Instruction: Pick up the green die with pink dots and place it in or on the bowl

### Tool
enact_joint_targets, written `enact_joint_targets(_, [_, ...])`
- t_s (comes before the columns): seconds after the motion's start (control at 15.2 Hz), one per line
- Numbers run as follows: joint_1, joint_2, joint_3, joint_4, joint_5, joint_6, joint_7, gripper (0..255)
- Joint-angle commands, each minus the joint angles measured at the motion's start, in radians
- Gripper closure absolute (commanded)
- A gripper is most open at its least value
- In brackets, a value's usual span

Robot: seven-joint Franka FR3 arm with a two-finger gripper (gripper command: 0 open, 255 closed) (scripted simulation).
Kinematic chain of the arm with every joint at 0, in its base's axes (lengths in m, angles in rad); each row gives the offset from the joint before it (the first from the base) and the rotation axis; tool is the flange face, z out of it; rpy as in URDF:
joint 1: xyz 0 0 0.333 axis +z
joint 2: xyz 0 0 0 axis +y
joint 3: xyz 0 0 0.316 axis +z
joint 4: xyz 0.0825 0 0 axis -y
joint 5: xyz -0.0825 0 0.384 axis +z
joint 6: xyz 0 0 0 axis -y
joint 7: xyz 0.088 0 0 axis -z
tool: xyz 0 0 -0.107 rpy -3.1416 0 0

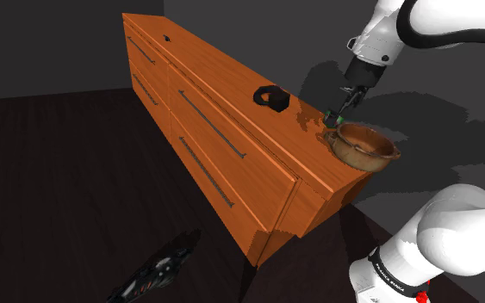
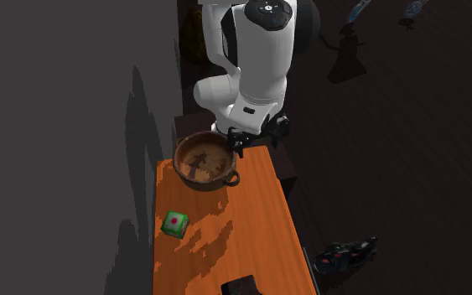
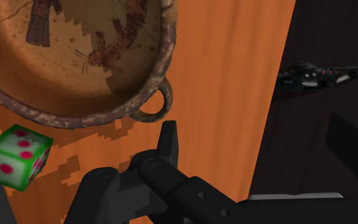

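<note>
The green die (image 2: 175, 222) sits on the dresser (image 2: 255, 226), lower left in the second exterior view, near the bowl (image 2: 206, 185) and below it. My hand (image 2: 242, 144) hangs at the bowl's rim; released or clenched, I cannot tell.

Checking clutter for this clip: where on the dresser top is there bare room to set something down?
Free: long stretch of dresser top between the black object and the small dark item. Crowded around the bowl and green die.
</note>
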Motion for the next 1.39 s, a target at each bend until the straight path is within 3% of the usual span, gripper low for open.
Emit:
enact_joint_targets(0.0, [0.0, 0.0, 0.0, 0.0, 0.0, 0.0, 0.0, 0])
enact_joint_targets(0.73, [-0.092, 0.229, -0.189, 0.064, -0.116, 0.151, -0.198, 0])
enact_joint_targets(1.32, [-0.14, 0.485, -0.332, 0.214, -0.131, 0.254, -0.363, 0])
